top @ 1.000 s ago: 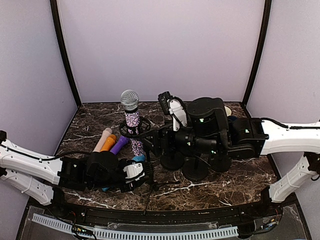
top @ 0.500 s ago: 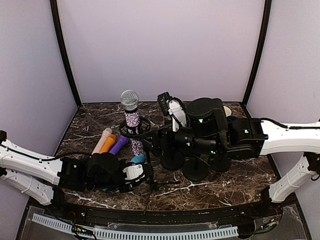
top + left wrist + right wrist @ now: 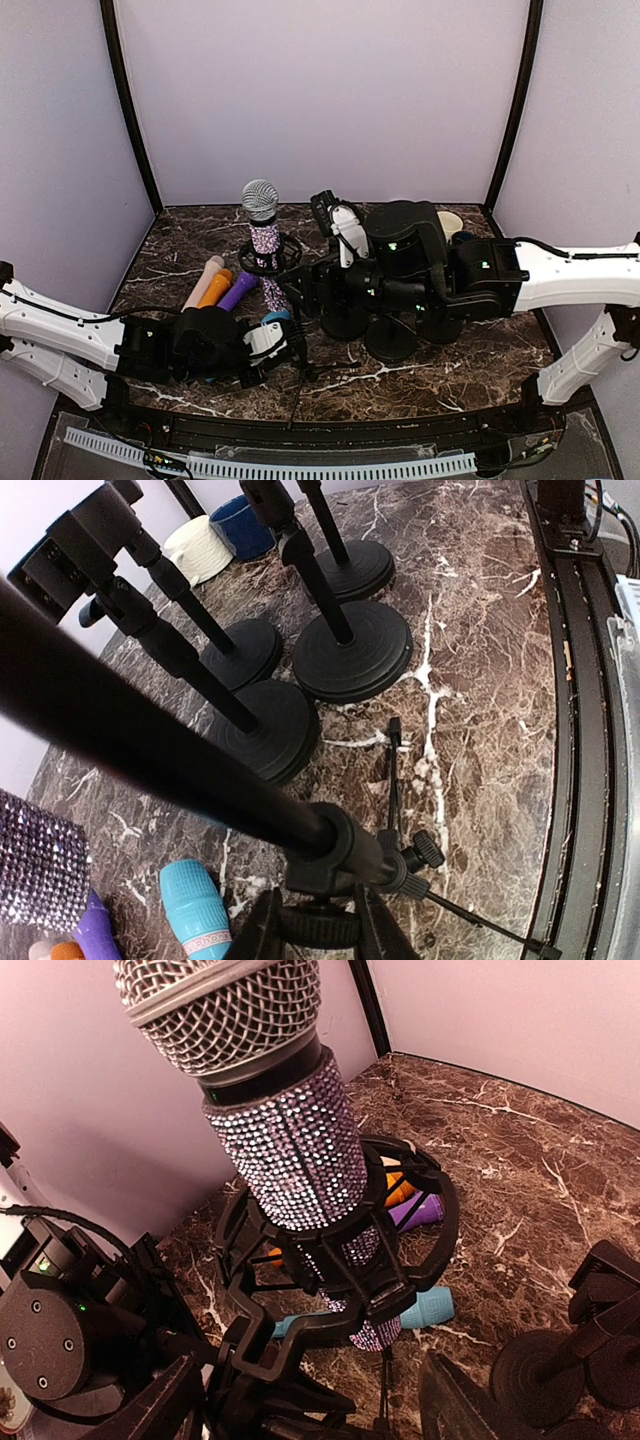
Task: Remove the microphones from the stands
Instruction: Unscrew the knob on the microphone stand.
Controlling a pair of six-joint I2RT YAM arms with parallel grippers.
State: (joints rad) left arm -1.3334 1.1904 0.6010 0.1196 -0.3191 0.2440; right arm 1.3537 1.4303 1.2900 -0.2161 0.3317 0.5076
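Leftward the right jaws had crept since a second earlier. Nearest, the left jaws seemed to pinch the stand (image 3: 335, 848) low at its hub. Farther on, the right jaws were spread wide, with the microphone (image 3: 288, 1150) upright in its cradle just ahead, between them.

Dark marble table (image 3: 490, 365). Left: beige mic (image 3: 205, 280), orange mic (image 3: 217, 287), purple mic (image 3: 240, 290) lying side by side; teal mic (image 3: 195, 920) nearer. Centre-right: four round-base stands (image 3: 352, 650). Far right: white cup (image 3: 198, 548), blue cup (image 3: 238, 525), poss. bowls.
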